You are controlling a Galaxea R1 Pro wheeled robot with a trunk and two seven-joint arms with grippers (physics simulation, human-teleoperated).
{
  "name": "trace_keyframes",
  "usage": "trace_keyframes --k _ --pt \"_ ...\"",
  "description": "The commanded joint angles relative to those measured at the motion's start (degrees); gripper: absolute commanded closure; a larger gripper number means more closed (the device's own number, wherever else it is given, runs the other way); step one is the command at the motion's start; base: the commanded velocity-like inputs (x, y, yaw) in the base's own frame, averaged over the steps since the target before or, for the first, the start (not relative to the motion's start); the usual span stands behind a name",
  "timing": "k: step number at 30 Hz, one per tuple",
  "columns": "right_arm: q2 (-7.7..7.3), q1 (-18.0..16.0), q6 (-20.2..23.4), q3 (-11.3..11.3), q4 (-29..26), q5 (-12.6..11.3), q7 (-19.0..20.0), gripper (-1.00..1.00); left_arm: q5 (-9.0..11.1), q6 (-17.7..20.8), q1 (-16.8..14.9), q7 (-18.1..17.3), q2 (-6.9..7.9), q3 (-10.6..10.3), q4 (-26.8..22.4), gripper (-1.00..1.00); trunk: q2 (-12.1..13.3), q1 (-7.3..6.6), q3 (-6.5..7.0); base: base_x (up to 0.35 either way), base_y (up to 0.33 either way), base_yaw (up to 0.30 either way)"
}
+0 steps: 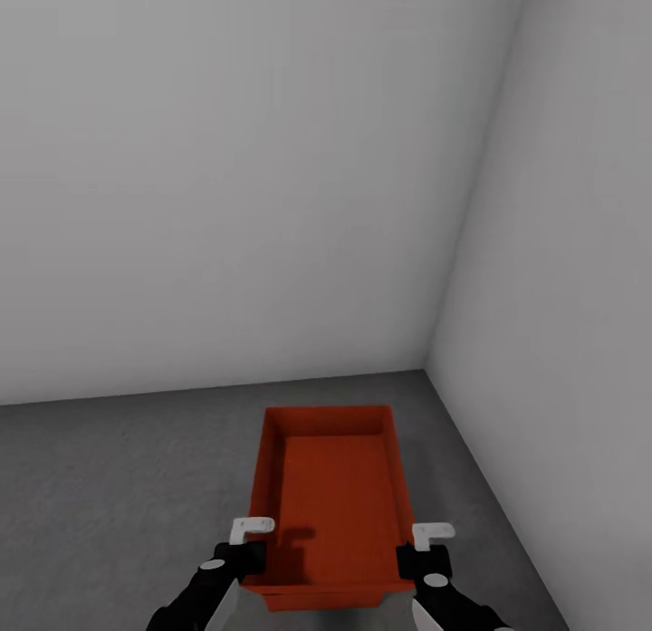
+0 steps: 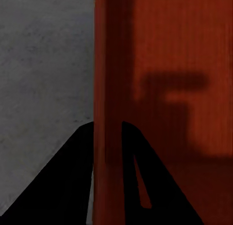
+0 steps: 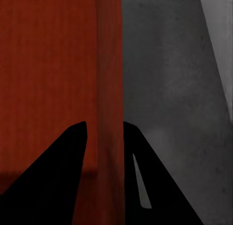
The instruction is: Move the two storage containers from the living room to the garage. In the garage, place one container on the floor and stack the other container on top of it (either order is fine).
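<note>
One orange-red storage container (image 1: 335, 495) is in the head view, open side up and empty, over the dark grey floor (image 1: 118, 486) of the garage corner. My left gripper (image 1: 250, 555) is shut on its left side wall near the near end. In the left wrist view the wall (image 2: 108, 65) runs between the black fingers (image 2: 73, 176). My right gripper (image 1: 418, 557) is shut on the right side wall, and that wall (image 3: 110, 65) passes between its fingers (image 3: 58, 171) too. I cannot tell whether the container touches the floor.
Two plain white walls (image 1: 226, 178) meet in a corner (image 1: 433, 341) just beyond the container. The right wall (image 1: 580, 341) runs close along the container's right side. Open concrete floor stretches to the left.
</note>
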Motion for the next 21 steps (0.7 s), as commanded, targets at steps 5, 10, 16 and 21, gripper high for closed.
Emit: trace_keyframes --k 5,10,16,21 --pt "-1.5 -0.1 -0.5 -0.4 0.2 -1.1 -0.7 1.0 -0.6 0.4 0.0 0.8 1.56 0.1 -0.2 1.0 -0.1 0.01 -0.1 0.0 0.0 0.0" --pt "-1.5 -0.1 -0.5 -0.4 0.2 -1.1 -0.7 1.0 -0.6 0.4 0.0 0.9 1.56 0.0 -0.2 1.0 -0.1 0.01 -0.12 0.0 0.0 0.0" --pt "-1.5 -0.1 -0.5 -0.4 0.2 -1.1 -0.7 1.0 -0.6 0.4 0.0 1.0 1.56 0.0 -0.2 1.0 -1.3 0.67 -0.66 0.0 0.0 0.0" --pt "-1.5 -0.1 -0.5 -0.4 0.2 -1.1 -0.7 1.0 -0.6 0.4 0.0 1.1 1.56 0.1 -0.2 1.0 -3.3 1.76 -1.56 0.0 0.0 0.0"
